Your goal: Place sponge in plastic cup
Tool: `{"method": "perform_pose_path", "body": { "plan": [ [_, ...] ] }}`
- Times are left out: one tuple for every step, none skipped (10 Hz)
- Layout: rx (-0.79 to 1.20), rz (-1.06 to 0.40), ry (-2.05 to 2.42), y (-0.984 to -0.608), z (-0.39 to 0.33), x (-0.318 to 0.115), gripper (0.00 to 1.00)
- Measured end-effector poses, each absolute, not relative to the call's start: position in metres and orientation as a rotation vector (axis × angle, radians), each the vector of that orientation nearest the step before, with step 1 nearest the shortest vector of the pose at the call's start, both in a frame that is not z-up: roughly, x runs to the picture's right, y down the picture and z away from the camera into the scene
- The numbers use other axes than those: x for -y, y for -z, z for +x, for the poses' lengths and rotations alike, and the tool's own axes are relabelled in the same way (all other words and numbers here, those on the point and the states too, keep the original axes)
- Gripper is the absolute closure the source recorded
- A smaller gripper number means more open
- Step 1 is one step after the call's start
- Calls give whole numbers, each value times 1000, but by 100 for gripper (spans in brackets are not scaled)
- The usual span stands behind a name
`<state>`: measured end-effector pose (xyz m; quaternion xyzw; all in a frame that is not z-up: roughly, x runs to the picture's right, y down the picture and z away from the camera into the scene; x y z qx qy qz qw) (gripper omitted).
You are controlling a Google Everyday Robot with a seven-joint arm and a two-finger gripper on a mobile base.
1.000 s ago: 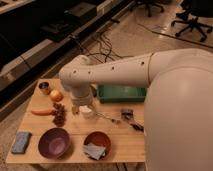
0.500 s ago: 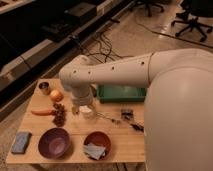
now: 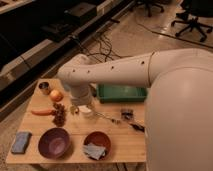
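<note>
Camera view, looking down from above and behind the arm.

Centre of the scene: light wooden table (image 3: pixel 120 137) on a speckled floor.

Across the table from the picture's right: white arm (image 3: pixel 115 75), bent down at the wrist over the left half of the tabletop.

Under that wrist, high over the middle-left of the table: gripper (image 3: pixel 81 104), largely masked by the wrist housing. Jaws spread wide, nothing seen held between them.

Just beside the gripper, toward the picture's right: plastic cup (image 3: pixel 86 111), pale, standing on the tabletop, partly hidden by the arm.

At the near left corner of the table: sponge (image 3: pixel 21 142), flat, blue-grey, rounded corners. Well apart from the gripper and from the plastic cup. Not in the cup.

Just right of the sponge, not touching it: purple bowl (image 3: pixel 54 142).

Further right along the near edge: brown bowl (image 3: pixel 100 138), with a folded grey-blue cloth (image 3: pixel 94 151) inside it.

Left of the gripper: carrot (image 3: pixel 42 112) lying flat, dark grapes (image 3: pixel 59 116) beside its tip, an orange (image 3: pixel 56 95) behind them, a small metal can (image 3: pixel 44 87) at the far left corner.

At the far edge, behind the arm: green tray (image 3: pixel 122 93).

Right of the plastic cup: small dark items (image 3: pixel 126 114), too unclear to identify.

On the floor beyond the table: black cables (image 3: pixel 102 47). Top right: office chairs (image 3: pixel 192 17).
</note>
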<state>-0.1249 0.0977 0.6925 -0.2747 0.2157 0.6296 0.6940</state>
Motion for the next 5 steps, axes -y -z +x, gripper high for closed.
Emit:
{"method": "perform_pose_path", "body": {
  "plan": [
    [-447, -630, -1389, -686, -146, -94, 35],
    [-413, -645, -1370, -681, -168, -88, 35],
    [-376, -664, -1346, -675, -195, -83, 35],
    [-339, -682, -1319, -668, -223, -78, 35],
    [-317, -696, -1298, -663, -242, -75, 35]
  ]
}}
